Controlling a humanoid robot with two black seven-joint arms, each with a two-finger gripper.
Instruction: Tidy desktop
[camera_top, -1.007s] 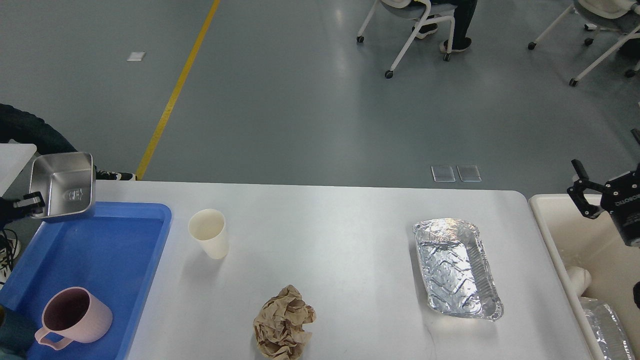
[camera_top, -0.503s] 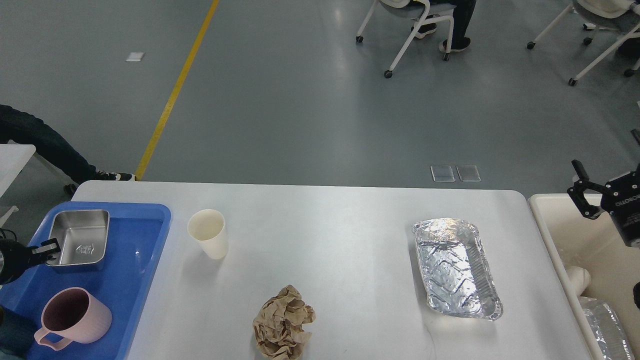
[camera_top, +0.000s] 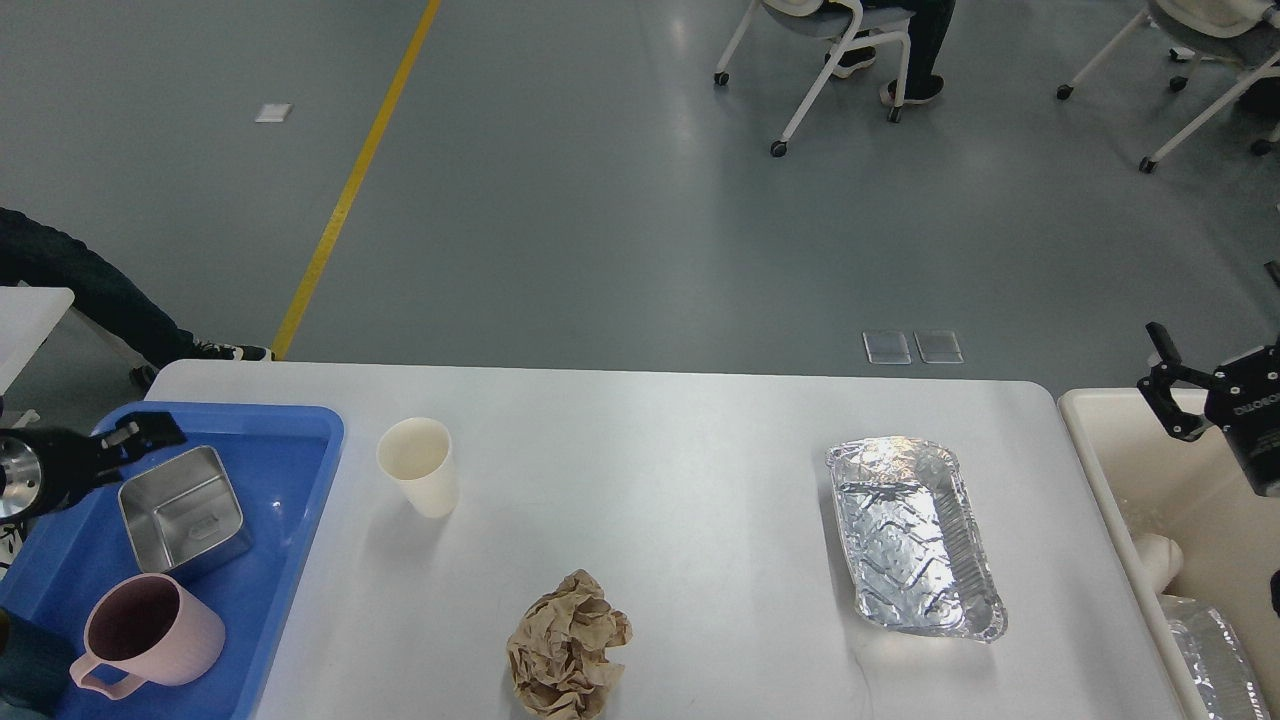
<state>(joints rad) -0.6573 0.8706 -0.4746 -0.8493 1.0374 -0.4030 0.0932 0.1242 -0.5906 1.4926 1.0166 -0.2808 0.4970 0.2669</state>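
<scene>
Your left gripper (camera_top: 140, 435) hovers over the blue tray (camera_top: 290, 480), fingers apart, gripping nothing, just above the steel box (camera_top: 185, 510) lying beside the pink mug (camera_top: 150, 632). Your right gripper (camera_top: 1165, 385) hangs spread over the cream bin (camera_top: 1100, 440). Tabletop (camera_top: 650, 480) stretches between, carrying paper cup (camera_top: 418, 466), crumpled paper (camera_top: 567, 645), foil tray (camera_top: 912, 535).

A lab or test hall: glossy grey floor (camera_top: 600, 200) with a yellow painted line (camera_top: 350, 190), white wheeled office chairs (camera_top: 820, 60).
</scene>
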